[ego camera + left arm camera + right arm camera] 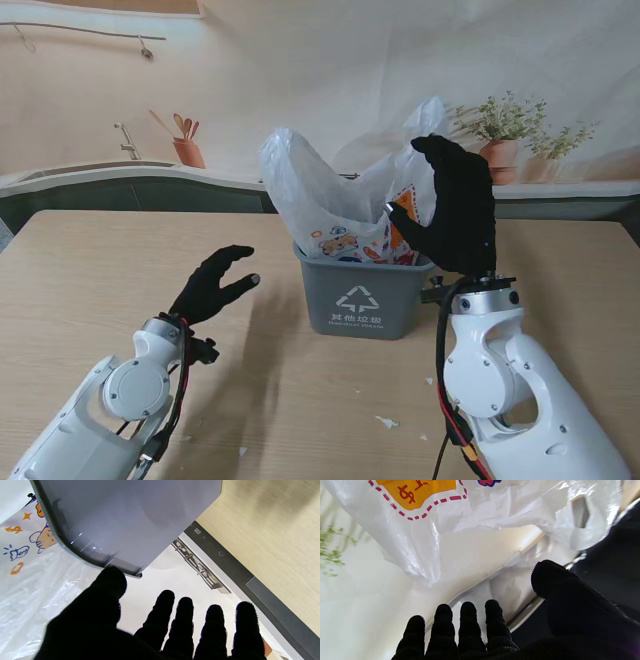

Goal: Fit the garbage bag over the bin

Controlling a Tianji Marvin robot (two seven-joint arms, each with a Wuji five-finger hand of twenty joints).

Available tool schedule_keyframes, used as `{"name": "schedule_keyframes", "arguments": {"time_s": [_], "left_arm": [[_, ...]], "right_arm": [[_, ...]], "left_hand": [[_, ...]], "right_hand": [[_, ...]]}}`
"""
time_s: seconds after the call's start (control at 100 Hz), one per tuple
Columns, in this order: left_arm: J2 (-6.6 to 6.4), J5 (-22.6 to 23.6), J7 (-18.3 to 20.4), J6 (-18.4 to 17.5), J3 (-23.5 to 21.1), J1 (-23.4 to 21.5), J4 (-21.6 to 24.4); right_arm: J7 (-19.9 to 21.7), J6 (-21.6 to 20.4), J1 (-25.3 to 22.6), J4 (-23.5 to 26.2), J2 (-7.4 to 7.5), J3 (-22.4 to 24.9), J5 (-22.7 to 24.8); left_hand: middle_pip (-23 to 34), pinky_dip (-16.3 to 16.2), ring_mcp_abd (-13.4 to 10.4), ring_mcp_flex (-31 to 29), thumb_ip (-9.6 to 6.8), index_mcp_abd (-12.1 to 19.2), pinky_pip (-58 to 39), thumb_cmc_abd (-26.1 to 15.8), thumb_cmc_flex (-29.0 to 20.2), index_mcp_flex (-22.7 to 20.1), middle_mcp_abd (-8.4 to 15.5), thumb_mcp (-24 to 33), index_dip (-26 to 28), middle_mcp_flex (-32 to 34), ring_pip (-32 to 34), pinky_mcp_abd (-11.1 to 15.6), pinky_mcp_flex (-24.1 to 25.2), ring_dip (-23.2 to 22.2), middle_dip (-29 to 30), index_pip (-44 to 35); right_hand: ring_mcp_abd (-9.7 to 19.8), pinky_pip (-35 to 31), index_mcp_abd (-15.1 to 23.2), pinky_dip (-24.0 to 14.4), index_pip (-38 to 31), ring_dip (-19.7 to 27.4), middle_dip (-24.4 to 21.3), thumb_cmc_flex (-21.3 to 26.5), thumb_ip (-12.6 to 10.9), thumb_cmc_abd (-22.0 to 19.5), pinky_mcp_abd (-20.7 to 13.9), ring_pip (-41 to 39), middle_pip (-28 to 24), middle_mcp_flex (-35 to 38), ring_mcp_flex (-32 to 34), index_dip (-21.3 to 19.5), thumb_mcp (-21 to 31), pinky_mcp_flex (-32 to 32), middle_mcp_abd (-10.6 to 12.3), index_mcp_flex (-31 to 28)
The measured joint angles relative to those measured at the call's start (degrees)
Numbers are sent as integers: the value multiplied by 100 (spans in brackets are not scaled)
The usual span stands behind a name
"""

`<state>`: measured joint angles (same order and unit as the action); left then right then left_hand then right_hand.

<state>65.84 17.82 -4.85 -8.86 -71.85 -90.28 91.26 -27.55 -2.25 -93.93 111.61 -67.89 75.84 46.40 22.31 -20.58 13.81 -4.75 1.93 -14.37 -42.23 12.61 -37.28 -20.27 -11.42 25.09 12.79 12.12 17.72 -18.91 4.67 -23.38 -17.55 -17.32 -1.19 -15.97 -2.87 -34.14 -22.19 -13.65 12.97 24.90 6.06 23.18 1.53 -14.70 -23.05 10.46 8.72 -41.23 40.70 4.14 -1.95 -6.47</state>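
Note:
A grey bin (360,295) with a white recycling mark stands mid-table. A white printed garbage bag (330,205) sits in it, its upper part billowing well above the rim. My right hand (452,210), in a black glove, is raised beside the bag's right side with fingers apart and nothing held; the bag (475,517) hangs just beyond its fingertips (467,615) in the right wrist view. My left hand (212,285) hovers open left of the bin, apart from it. The left wrist view shows the bin's wall (130,522) and bag (37,580) close ahead of the fingers (185,620).
Small white scraps (386,422) lie on the wooden table near me, right of centre. A counter with a pot of utensils (186,148) and potted plants (505,135) runs along the far edge of the table.

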Motion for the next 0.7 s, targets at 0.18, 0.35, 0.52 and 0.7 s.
{"name": "schedule_keyframes", "arguments": {"time_s": [0.18, 0.35, 0.52, 0.7], "left_arm": [[-19, 165, 123, -66, -191, -60, 279], [-76, 729, 102, -180, -396, -135, 648], [-116, 581, 242, -136, -502, -128, 978], [-196, 900, 587, 26, -510, 158, 1169]], "right_arm": [[730, -1125, -74, -59, 155, 511, -396], [715, -1469, -53, -259, 219, 734, -36], [858, -1751, -46, -371, 277, 787, -205], [1127, -2141, 83, -477, 337, 807, -98]], "left_hand": [[145, 1, 22, -6, 0, 191, 2, 258, -76, -2, 0, 188, 85, 177, 270, 0, 0, -194, -24, -244], [596, -5, 32, -80, 0, 215, 2, 589, 13, -4, 5, 288, 164, 294, 685, 0, 0, -421, -344, -403], [620, -6, 27, -80, 0, 221, 2, 898, 163, -6, 90, 360, 218, 279, 689, -1, 0, -476, -486, -472], [19, -6, -115, -74, 0, 237, 366, 1112, 517, -6, 147, 277, 219, 106, 149, -1, 0, -414, -138, -433]], "right_hand": [[24, -213, 408, -316, -1129, -152, 466, 112, 0, -62, 7, -715, -1248, 5, 0, 831, 190, -77, 454, 1], [25, -214, 410, -328, -1645, -276, 574, 113, 0, -51, 71, -985, -1599, 5, 0, 1319, 602, -140, 460, 1], [25, -214, 440, -329, -2123, -364, 702, 112, 0, 103, 140, -1191, -1960, 5, 0, 1499, 976, -202, 462, 1], [25, -230, 485, -329, -2448, -462, 865, -84, 0, 314, 152, -1403, -2402, 5, 17, 1709, 1340, -306, 524, 1]]}}
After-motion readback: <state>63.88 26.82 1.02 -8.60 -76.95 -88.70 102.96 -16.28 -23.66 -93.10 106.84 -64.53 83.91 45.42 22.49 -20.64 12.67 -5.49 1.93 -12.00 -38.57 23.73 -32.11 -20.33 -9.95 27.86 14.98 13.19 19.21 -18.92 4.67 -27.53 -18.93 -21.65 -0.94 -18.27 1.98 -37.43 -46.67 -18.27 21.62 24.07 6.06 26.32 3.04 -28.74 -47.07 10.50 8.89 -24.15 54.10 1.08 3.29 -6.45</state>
